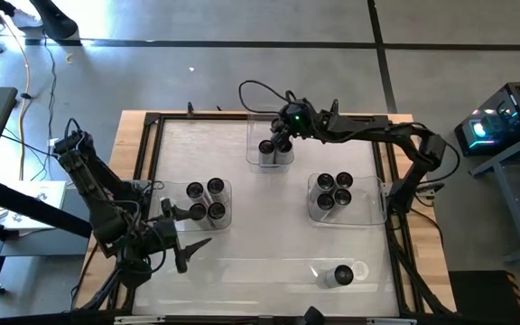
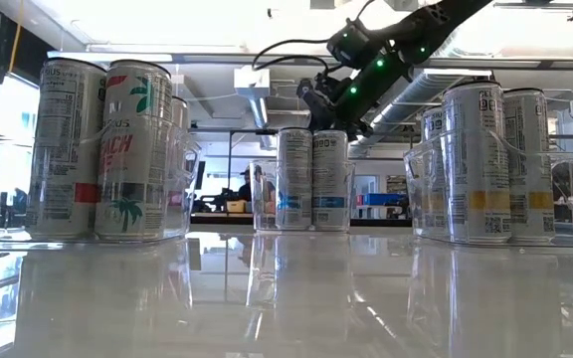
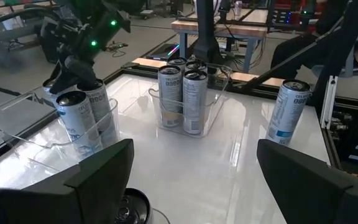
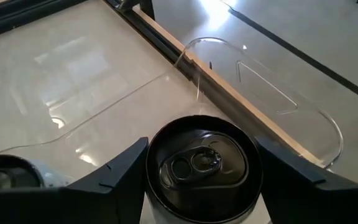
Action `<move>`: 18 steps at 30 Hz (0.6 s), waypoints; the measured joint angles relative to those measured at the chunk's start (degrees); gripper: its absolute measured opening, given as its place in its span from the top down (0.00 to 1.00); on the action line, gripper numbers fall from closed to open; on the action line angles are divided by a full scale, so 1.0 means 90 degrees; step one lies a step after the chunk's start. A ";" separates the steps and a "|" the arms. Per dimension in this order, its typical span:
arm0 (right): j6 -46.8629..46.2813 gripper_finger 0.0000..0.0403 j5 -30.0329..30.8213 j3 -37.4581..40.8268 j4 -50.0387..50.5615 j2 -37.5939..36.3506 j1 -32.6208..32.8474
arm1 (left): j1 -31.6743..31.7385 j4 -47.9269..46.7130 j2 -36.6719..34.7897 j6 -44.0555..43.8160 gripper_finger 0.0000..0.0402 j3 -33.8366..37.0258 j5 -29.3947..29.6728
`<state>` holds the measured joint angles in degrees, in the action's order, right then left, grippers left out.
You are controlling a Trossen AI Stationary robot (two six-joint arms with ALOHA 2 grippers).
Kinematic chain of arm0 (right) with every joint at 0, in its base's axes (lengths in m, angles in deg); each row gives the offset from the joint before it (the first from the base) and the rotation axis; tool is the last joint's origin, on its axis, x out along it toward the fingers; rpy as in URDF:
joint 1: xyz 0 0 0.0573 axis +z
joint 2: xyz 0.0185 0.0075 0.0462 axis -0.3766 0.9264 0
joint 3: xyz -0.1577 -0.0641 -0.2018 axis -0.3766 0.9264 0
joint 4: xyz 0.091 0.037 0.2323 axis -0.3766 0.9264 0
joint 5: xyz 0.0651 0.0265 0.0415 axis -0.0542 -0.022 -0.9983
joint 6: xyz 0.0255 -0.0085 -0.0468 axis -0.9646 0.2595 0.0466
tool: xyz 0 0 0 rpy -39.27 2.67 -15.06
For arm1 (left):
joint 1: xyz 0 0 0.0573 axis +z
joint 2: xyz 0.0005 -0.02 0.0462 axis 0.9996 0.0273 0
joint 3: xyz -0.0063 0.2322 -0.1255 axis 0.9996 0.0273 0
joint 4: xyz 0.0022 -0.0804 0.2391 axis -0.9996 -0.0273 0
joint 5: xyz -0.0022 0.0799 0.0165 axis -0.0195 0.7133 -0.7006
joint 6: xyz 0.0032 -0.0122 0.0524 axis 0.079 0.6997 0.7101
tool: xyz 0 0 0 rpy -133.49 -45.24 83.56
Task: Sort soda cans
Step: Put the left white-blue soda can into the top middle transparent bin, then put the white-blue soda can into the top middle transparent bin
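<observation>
Most of the soda cans stand in clear trays. My right gripper (image 1: 284, 137) reaches over the far tray (image 1: 253, 161), shut on the back one of its three cans (image 2: 329, 179); the other cans stand beside it. The left tray holds several cans (image 1: 206, 203), and so does the right tray (image 1: 335, 191). One can (image 3: 289, 112) stands on the bare tabletop at the near side. My left gripper (image 3: 194, 186) waits open near the table's left near corner, touching nothing. My right gripper comes from above, pointing down, with one finger on each side of the can's top end (image 4: 197, 165). Its fingers (image 4: 120, 171) lie against the can's side just below the rim. The can stands upright with its base in the far tray, level with its neighbours.
The far tray's clear wall (image 4: 278, 106) lies close to the table's dark far rail (image 4: 166, 43). Bare glossy tabletop (image 1: 269, 230) lies between the trays. A wooden frame (image 1: 404, 226) borders the table. Beyond it stand desks and equipment (image 1: 499, 122).
</observation>
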<state>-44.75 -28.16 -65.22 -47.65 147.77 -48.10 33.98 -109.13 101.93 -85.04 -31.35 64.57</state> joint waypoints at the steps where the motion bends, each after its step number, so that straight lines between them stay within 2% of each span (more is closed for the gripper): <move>1: -0.0003 0.39 -0.0003 0.0000 0.0027 0.0000 0.0000 | 0.0000 -0.0002 0.0002 0.0023 0.17 0.0000 0.0006; 5: -0.0030 0.25 -0.0005 -0.0035 0.0099 -0.0010 -0.0019 | 0.0000 0.0000 0.0002 0.0040 0.17 0.0000 0.0019; 7: -0.0023 0.22 -0.0007 -0.0091 0.0200 -0.0012 -0.0036 | 0.0000 -0.0002 0.0002 0.0040 0.17 0.0000 0.0019; 14: 0.0103 0.19 0.0004 -0.0407 0.0727 -0.0333 -0.0016 | 0.0000 -0.0003 0.0002 0.0030 0.17 0.0000 0.0017; 18: 0.0167 0.19 0.0381 -0.0497 0.1018 -0.0695 0.0099 | 0.0000 -0.0043 0.0002 -0.0011 0.17 0.0000 0.0015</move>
<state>-43.25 -24.74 -69.69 -38.49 141.52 -47.21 33.98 -109.52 101.95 -85.14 -31.35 64.70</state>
